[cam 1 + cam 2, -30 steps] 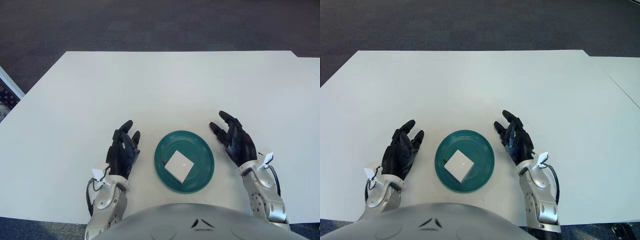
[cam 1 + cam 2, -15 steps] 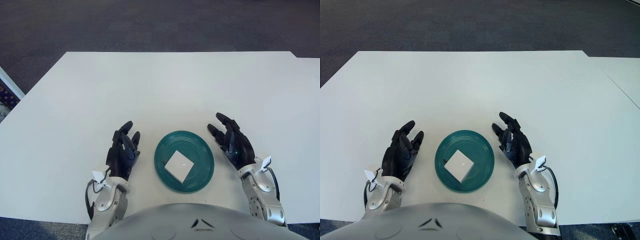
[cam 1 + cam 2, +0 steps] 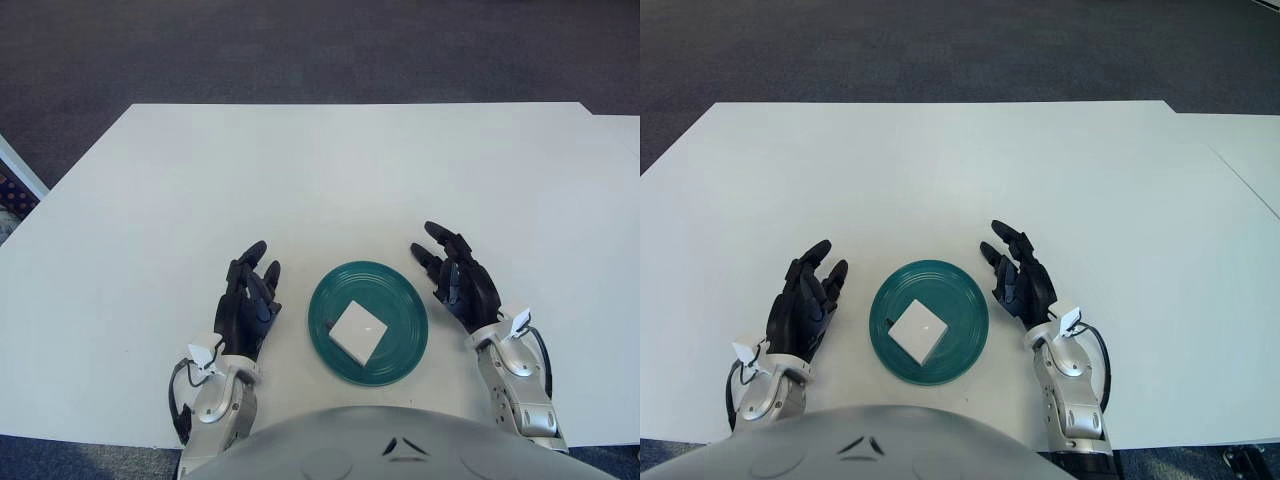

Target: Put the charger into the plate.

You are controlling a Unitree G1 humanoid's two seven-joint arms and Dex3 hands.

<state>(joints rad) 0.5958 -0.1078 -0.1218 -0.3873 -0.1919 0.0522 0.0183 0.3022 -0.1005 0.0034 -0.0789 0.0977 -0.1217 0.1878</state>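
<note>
On the white table (image 3: 330,170), near its front edge and directly before the robot, the teal plate (image 3: 400,350) sits with the charger (image 3: 358,332) lying inside it, a little toward the near-left of the plate's centre and clear of the rim. Judgement: the placing step looks complete; the charger is already in the plate and neither hand holds anything. The right hand (image 3: 458,288) shows just beside the plate's right rim, palm turned inward toward it, fingers spread and empty, apart from both plate and charger. The left hand (image 3: 247,303) shows just to the left of the plate, fingers loosely extended and holding nothing; cannot tell whether it touches the table. Next move, as a guess: nothing more than drawing both hands clear of the plate without brushing its rim, since a knock could shift the plate or tip the charger out. No regrasp seems called for. Charger appearance: a small white block, square face upward, set diagonally so one corner points toward the robot, with a thin side face visible along the near edges. No cable or prongs can be made out. It appears to lie flat on the plate's floor.
</note>
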